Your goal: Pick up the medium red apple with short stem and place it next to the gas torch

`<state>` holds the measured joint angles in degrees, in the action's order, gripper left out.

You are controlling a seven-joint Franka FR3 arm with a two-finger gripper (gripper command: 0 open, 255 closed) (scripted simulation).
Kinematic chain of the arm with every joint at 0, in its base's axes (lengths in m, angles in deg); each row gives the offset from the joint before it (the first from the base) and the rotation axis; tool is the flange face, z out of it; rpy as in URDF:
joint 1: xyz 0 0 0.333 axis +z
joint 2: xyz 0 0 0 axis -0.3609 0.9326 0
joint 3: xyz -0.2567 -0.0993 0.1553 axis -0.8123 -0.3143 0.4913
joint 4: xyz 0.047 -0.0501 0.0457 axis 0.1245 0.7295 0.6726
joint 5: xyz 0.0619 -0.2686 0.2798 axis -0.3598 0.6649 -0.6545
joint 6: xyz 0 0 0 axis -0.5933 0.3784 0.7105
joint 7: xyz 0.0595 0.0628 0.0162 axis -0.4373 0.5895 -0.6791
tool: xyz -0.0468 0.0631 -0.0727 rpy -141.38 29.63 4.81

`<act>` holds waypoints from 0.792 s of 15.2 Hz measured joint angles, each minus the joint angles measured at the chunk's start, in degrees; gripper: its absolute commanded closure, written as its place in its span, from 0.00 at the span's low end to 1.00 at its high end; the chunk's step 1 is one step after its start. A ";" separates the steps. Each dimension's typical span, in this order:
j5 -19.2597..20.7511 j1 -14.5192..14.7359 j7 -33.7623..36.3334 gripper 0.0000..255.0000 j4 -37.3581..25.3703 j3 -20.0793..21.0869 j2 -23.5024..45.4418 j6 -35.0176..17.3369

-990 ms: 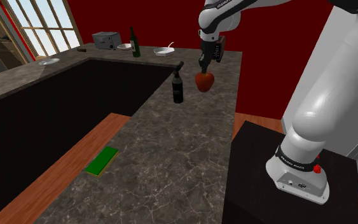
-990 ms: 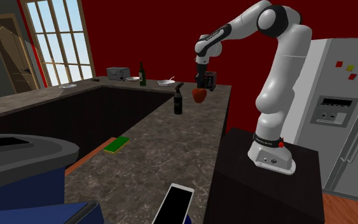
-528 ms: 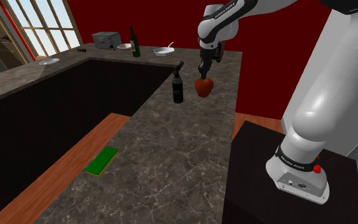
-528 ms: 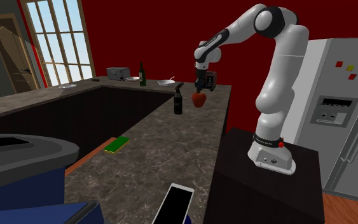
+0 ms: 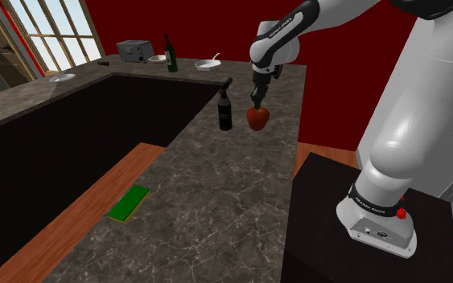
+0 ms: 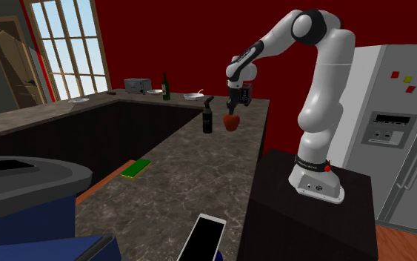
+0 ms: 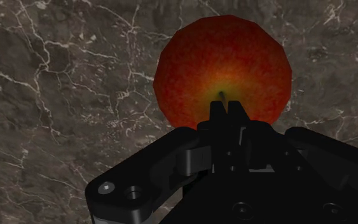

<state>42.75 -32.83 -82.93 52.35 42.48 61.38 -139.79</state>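
The red apple (image 5: 257, 119) hangs from my gripper (image 5: 256, 105), low over the dark marble counter (image 5: 216, 193). Seen through the wrist camera, the two black fingers meet over the short stem at the top of the apple (image 7: 222, 67), so my gripper (image 7: 224, 108) is shut on it. The gas torch (image 5: 225, 111), a slim black canister standing upright, is a short way off on the apple's left in the shoulder view. From the second exterior camera, the apple (image 6: 231, 122) sits just right of the torch (image 6: 207, 119), under my gripper (image 6: 231, 112). I cannot tell whether the apple touches the counter.
A green flat object (image 5: 129, 202) lies near the counter's left edge. At the far end stand a dark bottle (image 5: 170, 55), a toaster (image 5: 134, 51), a white bowl (image 5: 209, 66) and a plate (image 5: 62, 78). A phone (image 6: 205, 237) lies at the near end, a fridge (image 6: 395, 133) stands behind the stand.
My gripper has come down with the apple, from well above the counter to just over it, staying beside the torch. The torch has not moved.
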 measured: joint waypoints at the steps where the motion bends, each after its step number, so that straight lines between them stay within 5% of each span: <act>1: -0.11 -0.03 -0.17 1.00 0.39 -0.03 0.29 -0.67; 12: -1.20 -0.05 -1.09 1.00 1.77 0.08 3.64 -5.36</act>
<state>41.55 -32.88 -84.02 54.12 42.55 65.02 -145.16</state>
